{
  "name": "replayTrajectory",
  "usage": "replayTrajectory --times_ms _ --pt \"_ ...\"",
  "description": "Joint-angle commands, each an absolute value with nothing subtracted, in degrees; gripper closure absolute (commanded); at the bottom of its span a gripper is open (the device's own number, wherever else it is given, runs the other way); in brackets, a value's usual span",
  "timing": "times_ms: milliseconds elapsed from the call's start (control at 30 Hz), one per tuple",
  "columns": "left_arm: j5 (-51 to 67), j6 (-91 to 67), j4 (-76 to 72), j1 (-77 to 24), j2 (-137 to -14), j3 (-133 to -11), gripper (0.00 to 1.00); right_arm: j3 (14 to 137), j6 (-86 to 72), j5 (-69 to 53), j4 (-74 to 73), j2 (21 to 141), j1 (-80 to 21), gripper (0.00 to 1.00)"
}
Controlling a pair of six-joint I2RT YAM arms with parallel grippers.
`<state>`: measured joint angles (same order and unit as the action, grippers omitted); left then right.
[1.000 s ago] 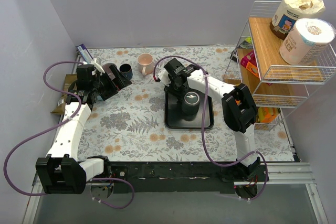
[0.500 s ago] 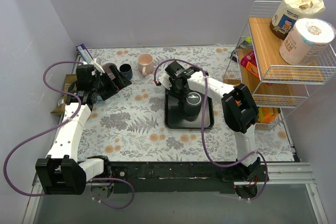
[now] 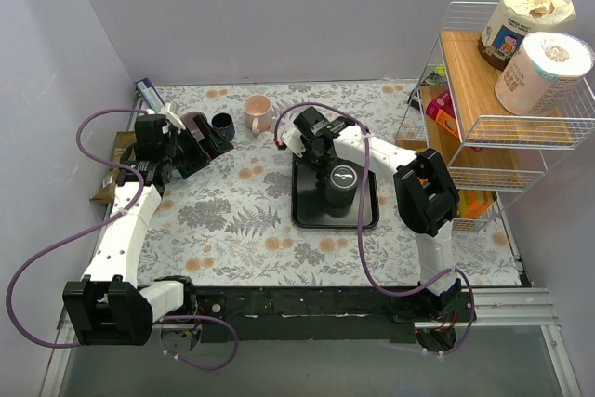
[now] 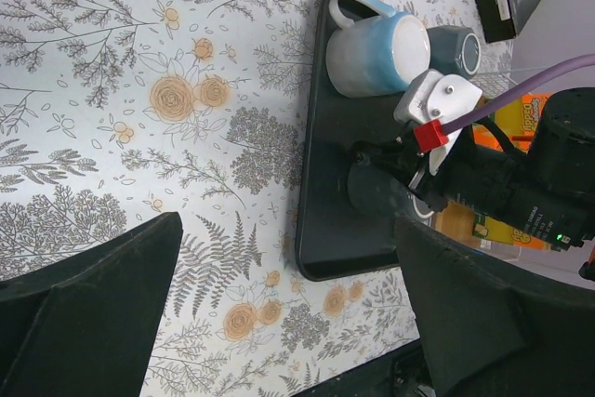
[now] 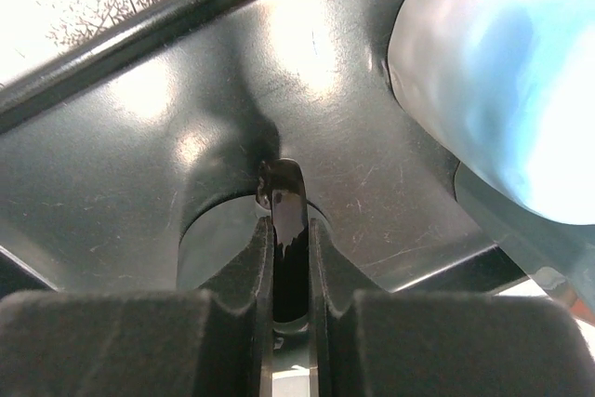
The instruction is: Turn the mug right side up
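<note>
1. The floral-patterned desk (image 3: pixel 232 220) carried a black rectangular tray (image 3: pixel 311 213), which lay right of the desk's centre, toward the right edge.
2. Task's thing: the dark grey glazed mug (image 3: pixel 341 183) stood upside down at about the middle of the tray. Its base faced up and showed a pale mark.
3. The right tool (image 3: pixel 324 157) was down at the far-left side of the mug, over the tray.
4. Right wrist view: the right tool (image 5: pixel 288 230) had one finger on either side of the mug's thin dark handle (image 5: pixel 286 197), pressed against it. The tool was closed and gripping the handle, just above the tray floor (image 5: pixel 307 53).
5. Left wrist view: the same dark grey glazed mug (image 4: pixel 370 191) sat on the tray (image 4: pixel 321 137) with the right tool on it.
6. A white-and-blue ceramic mug (image 4: pixel 376 53) stood upside down at the far end of the tray, near the gripped mug (image 5: pixel 502 72). Contact between the two could not be judged.
7. A small grey-blue cup (image 4: pixel 456 48) stood just beside the white-and-blue ceramic mug. Whether it was on the tray could not be told.
8. The left tool (image 3: pixel 198 137) hovered over the far-left part of the desk, jaws spread wide (image 4: pixel 288 230), holding nothing.
9. By the far edge, a dark blue mug (image 3: pixel 222 124) and a pink mug (image 3: pixel 257 113) stood upright, well apart from the tray.
10. A wire rack with a wooden shelf (image 3: pixel 465 90) stood at the right edge. It held a white paper roll (image 3: pixel 544 72) and a paper-topped canister (image 3: pixel 516 20).
</note>
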<state>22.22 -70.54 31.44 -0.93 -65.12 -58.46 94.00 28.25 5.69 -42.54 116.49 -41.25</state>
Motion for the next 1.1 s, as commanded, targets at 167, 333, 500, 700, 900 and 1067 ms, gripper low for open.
replayTrajectory --times_ms 167,333,500,700,900,1067 --pt "28.2 -73.7 29.1 -1.1 -63.5 -58.7 0.02 93.1 20.0 3.0 -34.2 104.7 -41.1 0.99" --pt "31.9 -76.7 28.0 -1.1 -64.3 -59.2 0.02 86.8 16.7 1.8 -26.9 96.9 -41.1 0.99" --pt "38.7 -82.9 23.0 -2.0 -65.5 -58.7 0.02 79.6 11.8 -2.9 -18.5 88.4 -41.1 0.99" --pt "49.0 -81.2 11.3 -6.8 -64.6 -59.4 0.03 74.1 4.1 -12.1 -10.6 79.8 -41.1 0.99" --pt "50.5 -77.4 4.9 -12.1 -63.1 -59.3 0.02 72.1 -3.1 -21.3 -6.2 74.8 -41.1 0.99" --pt "47.5 -87.1 1.8 -14.9 -63.0 -58.5 0.02 70.4 -6.2 -23.8 -3.3 71.5 -41.1 0.99"
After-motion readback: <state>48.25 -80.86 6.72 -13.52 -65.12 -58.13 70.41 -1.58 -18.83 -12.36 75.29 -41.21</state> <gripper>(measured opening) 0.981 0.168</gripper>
